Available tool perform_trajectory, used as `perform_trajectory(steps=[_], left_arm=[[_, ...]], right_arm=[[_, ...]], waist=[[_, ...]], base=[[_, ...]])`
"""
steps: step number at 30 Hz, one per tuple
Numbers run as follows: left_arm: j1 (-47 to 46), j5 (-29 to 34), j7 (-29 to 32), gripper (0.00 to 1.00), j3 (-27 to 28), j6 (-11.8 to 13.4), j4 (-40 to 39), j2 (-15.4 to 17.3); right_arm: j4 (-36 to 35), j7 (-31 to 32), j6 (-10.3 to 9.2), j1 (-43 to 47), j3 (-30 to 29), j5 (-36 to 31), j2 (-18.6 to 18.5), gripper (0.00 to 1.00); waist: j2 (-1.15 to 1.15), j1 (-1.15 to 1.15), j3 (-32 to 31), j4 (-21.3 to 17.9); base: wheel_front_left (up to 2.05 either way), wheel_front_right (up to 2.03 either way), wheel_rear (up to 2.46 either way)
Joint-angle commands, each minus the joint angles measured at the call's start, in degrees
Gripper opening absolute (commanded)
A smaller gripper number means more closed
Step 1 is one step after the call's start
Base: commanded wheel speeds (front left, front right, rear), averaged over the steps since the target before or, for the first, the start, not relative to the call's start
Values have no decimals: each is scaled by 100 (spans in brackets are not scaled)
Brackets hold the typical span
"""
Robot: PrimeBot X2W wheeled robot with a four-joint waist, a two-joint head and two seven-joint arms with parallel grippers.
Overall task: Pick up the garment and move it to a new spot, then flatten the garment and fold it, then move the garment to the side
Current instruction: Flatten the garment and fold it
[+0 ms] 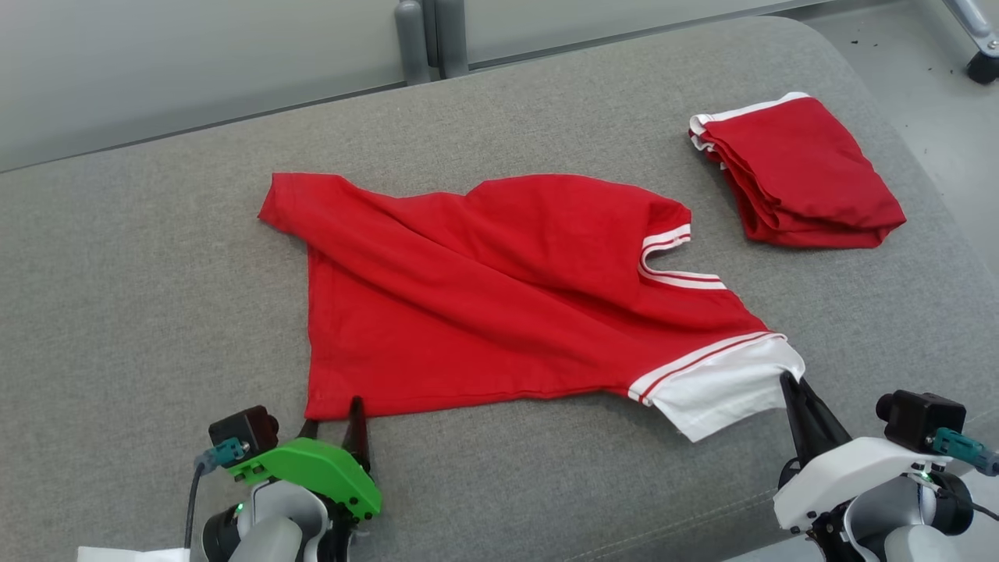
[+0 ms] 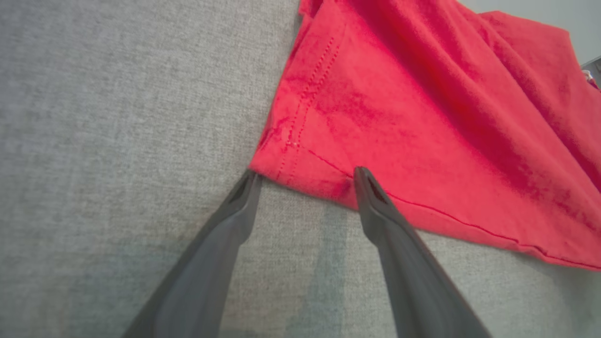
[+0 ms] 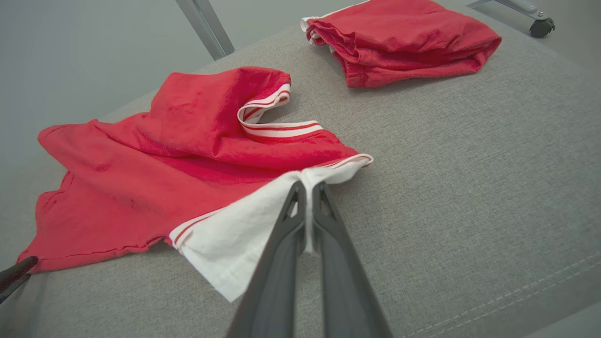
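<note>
Setting: seemingly a robot test lab | Evidence: grey upholstered worktop (image 1: 156,312); bare pale wall (image 1: 195,62), 11 o'clock; metal posts (image 1: 437,35), 12 o'clock; castor (image 1: 983,69) on plain floor (image 1: 897,51), 1 o'clock

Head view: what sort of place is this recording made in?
Probably a lab or test room, not a home: a grey upholstered bench under the red T-shirt, metal posts behind, and a caster wheel on plain floor.

A folded red garment (image 1: 796,176) lies on the grey cushion (image 1: 156,312) near a caster (image 1: 982,69).
</note>
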Motion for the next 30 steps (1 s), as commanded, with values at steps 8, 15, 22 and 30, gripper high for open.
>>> perform_trajectory(steps=[8, 15, 22, 30], left_arm=[[-484, -541, -96, 46, 81, -13, 730, 16], [-734, -711, -374, 0, -105, -266, 944, 10], [-831, -835, -688, 0, -80, -513, 759, 17], [-562, -901, -853, 0, 305, -671, -177, 117]], right_arm=[[67, -106, 2, -207, 105, -33, -17, 0], [101, -159, 2, -293, 87, -61, -18, 0], [-45, -191, 2, -430, 29, -31, -18, 0], [-366, -161, 2, -653, -84, -18, -18, 0]], waist=[[0, 0, 154, -95], [0, 0, 161, -75], [0, 0, 36, 69], [0, 0, -176, 266]], base=[[0, 0, 0], [0, 0, 0], [0, 0, 0], [0, 0, 0]])
